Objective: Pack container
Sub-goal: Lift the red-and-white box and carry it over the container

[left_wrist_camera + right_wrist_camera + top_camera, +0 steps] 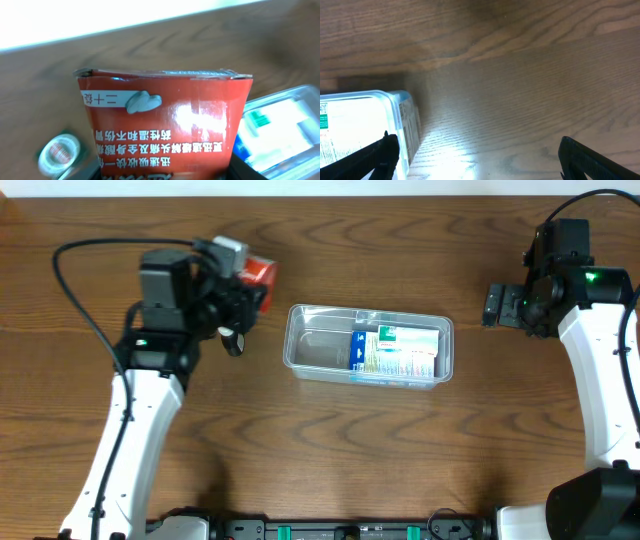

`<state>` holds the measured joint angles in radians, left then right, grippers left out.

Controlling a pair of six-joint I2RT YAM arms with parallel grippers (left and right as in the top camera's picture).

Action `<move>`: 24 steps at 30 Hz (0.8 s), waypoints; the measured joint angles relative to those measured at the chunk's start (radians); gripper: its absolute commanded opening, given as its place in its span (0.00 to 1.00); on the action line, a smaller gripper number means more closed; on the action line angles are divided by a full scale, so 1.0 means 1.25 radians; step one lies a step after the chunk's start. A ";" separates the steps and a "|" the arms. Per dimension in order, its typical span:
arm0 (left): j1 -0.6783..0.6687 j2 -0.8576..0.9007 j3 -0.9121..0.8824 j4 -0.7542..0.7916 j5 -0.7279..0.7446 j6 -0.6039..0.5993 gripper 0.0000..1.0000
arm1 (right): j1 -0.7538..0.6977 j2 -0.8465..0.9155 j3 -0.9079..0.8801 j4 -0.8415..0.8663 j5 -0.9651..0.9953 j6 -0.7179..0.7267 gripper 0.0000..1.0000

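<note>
The clear plastic container (302, 352) lies at the table's middle with a white, blue and green box (396, 352) in its right half. My left gripper (250, 292) is shut on a red box (259, 274) with white Chinese print and holds it just left of the container. In the left wrist view the red box (165, 115) fills the frame and the container's corner (280, 97) shows at the right. My right gripper (497, 306) is open and empty at the far right. In the right wrist view (475, 157) only bare wood lies between the fingers, and the container's end (395, 107) is at the left.
A small dark green box with a white ring on it shows at the lower left of the left wrist view, beside the gripper. The table's far edge (125, 32) runs behind the red box.
</note>
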<state>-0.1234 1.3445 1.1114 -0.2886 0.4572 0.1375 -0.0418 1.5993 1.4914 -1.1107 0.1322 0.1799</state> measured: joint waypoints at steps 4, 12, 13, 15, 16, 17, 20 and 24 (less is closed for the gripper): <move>-0.090 0.003 0.000 0.064 -0.020 -0.053 0.48 | 0.000 0.000 0.000 0.000 0.000 0.000 0.99; -0.222 0.077 0.000 0.158 -0.105 -0.150 0.48 | 0.000 0.000 0.000 0.000 0.000 0.000 0.99; -0.230 0.089 0.000 0.161 -0.117 -0.157 0.48 | 0.000 0.000 0.000 0.000 0.000 0.000 0.99; -0.251 0.124 0.000 0.167 -0.149 -0.180 0.47 | 0.000 0.000 0.000 0.000 0.000 0.000 0.99; -0.257 0.136 0.000 0.169 -0.160 -0.188 0.47 | 0.000 0.000 0.000 0.000 0.000 0.000 0.99; -0.265 0.151 0.000 0.170 -0.174 -0.197 0.48 | 0.000 0.000 0.000 0.000 0.000 0.000 0.99; -0.285 0.185 0.000 0.170 -0.209 -0.213 0.47 | 0.000 0.000 0.000 0.000 0.000 0.000 0.99; -0.306 0.205 0.000 0.160 -0.253 -0.221 0.44 | 0.000 0.000 0.000 0.000 0.000 0.000 0.99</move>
<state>-0.5056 1.6009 1.1114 -0.0891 0.1406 -0.1390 -0.0418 1.5993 1.4914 -1.1107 0.1322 0.1799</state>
